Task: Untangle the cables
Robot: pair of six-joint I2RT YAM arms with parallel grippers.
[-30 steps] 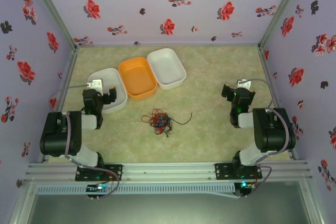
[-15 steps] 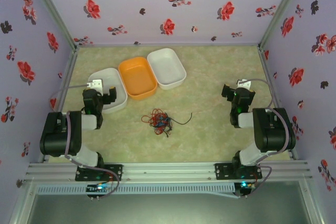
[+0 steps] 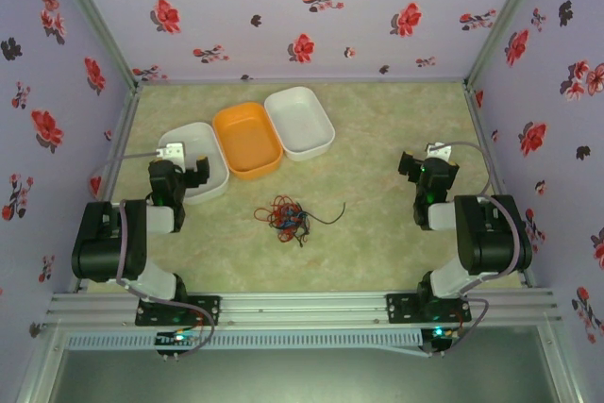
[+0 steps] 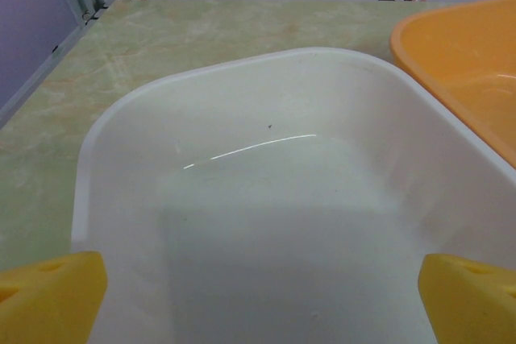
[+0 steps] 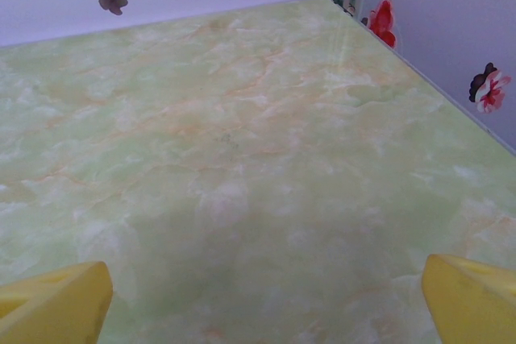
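Observation:
The cables [image 3: 286,216] lie in a small tangle of red, black and blue-green wire on the marbled table, between the two arms, with one black end trailing right. My left gripper [image 3: 192,175] hangs over the near white tub, open, its yellow pads [image 4: 50,296] far apart with nothing between them. To the right of the tangle, my right gripper [image 3: 423,165] stands open above bare table, its yellow fingertips [image 5: 472,296] wide apart and empty. Both grippers are well apart from the cables.
Three tubs sit in a row at the back left: a white tub [image 3: 211,142], an orange tub [image 3: 247,139] and another white tub [image 3: 300,120]. Flowered walls close in the table on three sides. A metal rail [image 3: 302,309] runs along the near edge.

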